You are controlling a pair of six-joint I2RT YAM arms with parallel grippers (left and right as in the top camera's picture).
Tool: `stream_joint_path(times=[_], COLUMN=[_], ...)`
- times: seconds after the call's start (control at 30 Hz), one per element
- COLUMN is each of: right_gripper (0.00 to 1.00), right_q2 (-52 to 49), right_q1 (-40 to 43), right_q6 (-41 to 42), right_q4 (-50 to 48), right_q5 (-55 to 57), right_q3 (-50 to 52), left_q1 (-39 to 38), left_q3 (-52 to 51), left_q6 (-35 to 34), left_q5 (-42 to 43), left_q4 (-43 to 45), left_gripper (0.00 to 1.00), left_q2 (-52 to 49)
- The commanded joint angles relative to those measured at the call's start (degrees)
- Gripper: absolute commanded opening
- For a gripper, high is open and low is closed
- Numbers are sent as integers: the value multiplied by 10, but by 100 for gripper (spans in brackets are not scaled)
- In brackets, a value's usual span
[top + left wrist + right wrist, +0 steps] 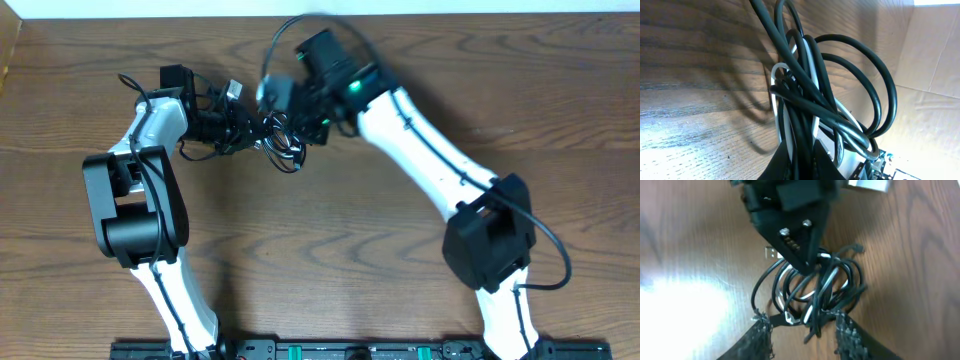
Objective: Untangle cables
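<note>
Beyond the bare wood of the table nearest the 2 arm bases, the cables sit toward 12 o'clock from the table's middle. They form a knot of black loops with 1 white cord threaded through. The left pincer, at 9 o'clock of the bundle, is clamped tight on it. The right pincer, at 2 o'clock, has its fingers parted above the loops.

Glare on the table; right wrist view blurred.
</note>
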State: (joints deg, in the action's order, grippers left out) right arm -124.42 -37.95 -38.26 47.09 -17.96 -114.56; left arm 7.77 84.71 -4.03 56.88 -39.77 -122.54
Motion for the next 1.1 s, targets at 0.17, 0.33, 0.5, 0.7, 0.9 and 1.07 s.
stream_joint_path(times=[0.17,0.33,0.5,0.7,0.9,1.07], right_gripper=[46,47,38,1,1,1], right_q2=[-41,-78,-108,-107,-50,3], right_q1=[-38,-37,-37,-36,-36,-31], right_q6=[-105,-107,-107,-106,-69,-65], right_q4=[-3,-36,-68,-84,-42,2], right_q5=[133,133,136,150,121,46], right_q3=[3,3,3,2,2,2], left_q1=[1,1,1,1,1,1], left_q3=[-2,-2,-2,-2,-2,-2], left_q6=[12,12,12,12,12,12], left_q5=[10,10,10,10,10,10], left_q4=[0,0,0,0,0,0], left_gripper=[8,7,7,8,7,7], left_q2=[2,2,2,2,2,2])
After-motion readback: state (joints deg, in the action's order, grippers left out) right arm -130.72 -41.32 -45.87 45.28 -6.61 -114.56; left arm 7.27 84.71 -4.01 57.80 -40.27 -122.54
